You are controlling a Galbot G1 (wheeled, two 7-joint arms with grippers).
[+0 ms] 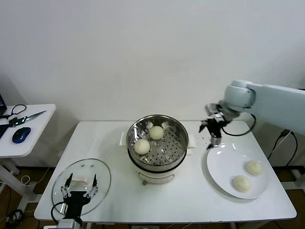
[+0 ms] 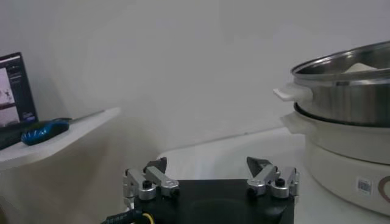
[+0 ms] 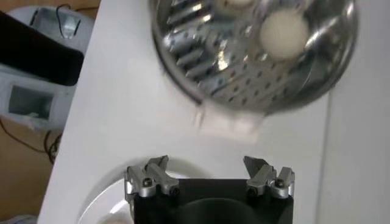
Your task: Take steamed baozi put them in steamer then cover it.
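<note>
The steel steamer (image 1: pixel 178 131) sits on its white pot base at the table's middle and holds two cream-white baozi (image 1: pixel 142 146) (image 1: pixel 156 132). Two more baozi (image 1: pixel 253 167) (image 1: pixel 242 183) lie on the white plate (image 1: pixel 219 164) at the right. My right gripper (image 1: pixel 212 132) is open and empty, in the air between the steamer and the plate's far edge. In the right wrist view (image 3: pixel 207 165) the steamer (image 3: pixel 201 67) and one baozi (image 3: pixel 284 33) lie beyond it. The glass cover (image 1: pixel 102 176) with its white handle (image 1: pixel 81 181) lies flat at the front left. My left gripper (image 1: pixel 80 185) is open high above it.
A white side table (image 1: pixel 33 129) at the far left carries a blue mouse (image 1: pixel 21 134) and cables. In the left wrist view the steamer (image 2: pixel 347 91) stands to one side of the left gripper (image 2: pixel 210 167), with the side table and blue mouse (image 2: pixel 46 129) farther off.
</note>
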